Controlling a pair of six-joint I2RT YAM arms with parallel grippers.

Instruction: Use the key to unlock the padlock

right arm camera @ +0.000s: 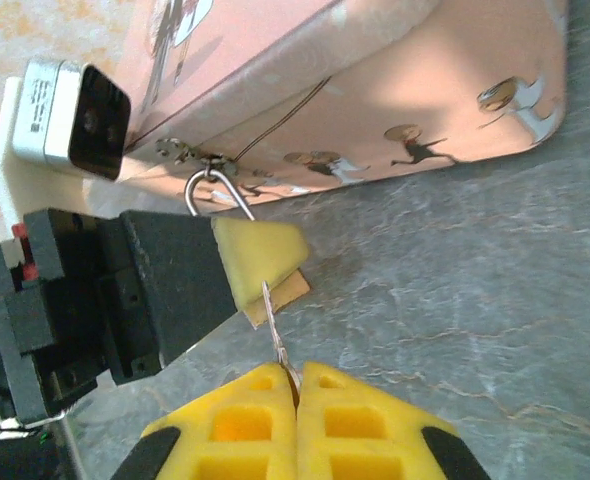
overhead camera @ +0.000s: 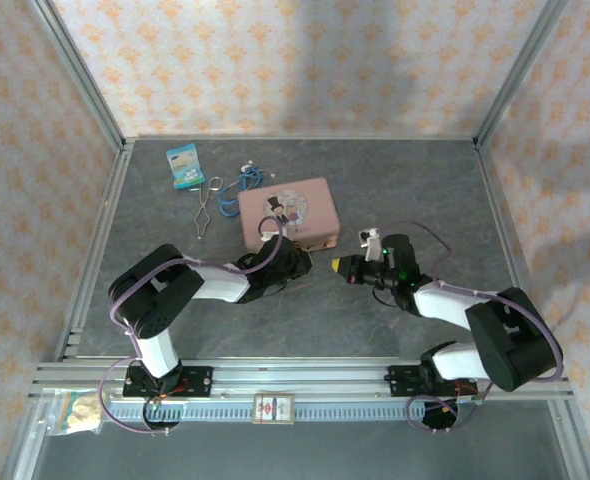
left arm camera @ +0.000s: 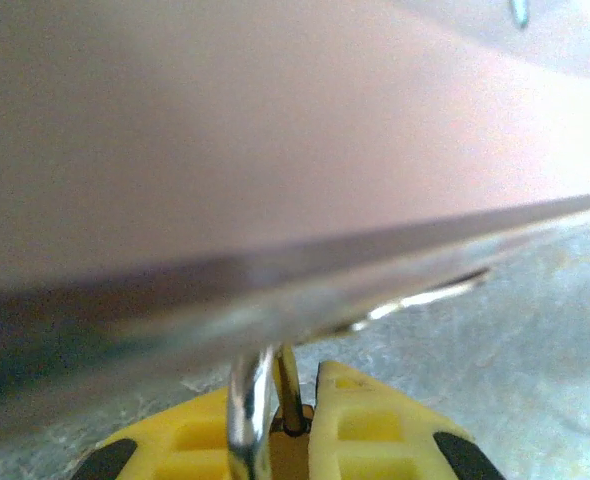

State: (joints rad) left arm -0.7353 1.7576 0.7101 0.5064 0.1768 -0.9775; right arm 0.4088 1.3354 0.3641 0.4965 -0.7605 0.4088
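The pink tin (overhead camera: 290, 212) lies mid-table. At its front edge hangs the small brass padlock (right arm camera: 287, 289), its silver shackle (right arm camera: 211, 189) hooked through the tin's latch. My left gripper (overhead camera: 297, 262) is shut on the padlock: in the left wrist view the shackle (left arm camera: 247, 400) and brass body (left arm camera: 287, 452) sit between its yellow fingers (left arm camera: 375, 435), under the tin's edge (left arm camera: 275, 150). My right gripper (right arm camera: 297, 385) is shut on a thin silver key (right arm camera: 276, 322), whose tip is not yet at the padlock's lower end. From above, the right gripper (overhead camera: 338, 265) points left at the left one.
A blue packet (overhead camera: 185, 166), a blue cord (overhead camera: 251, 179) and a long wire loop (overhead camera: 206, 206) lie behind and left of the tin. The left wrist's camera box (right arm camera: 72, 115) stands close to the tin's side (right arm camera: 405, 110). Metal rails border the grey table (overhead camera: 425, 190).
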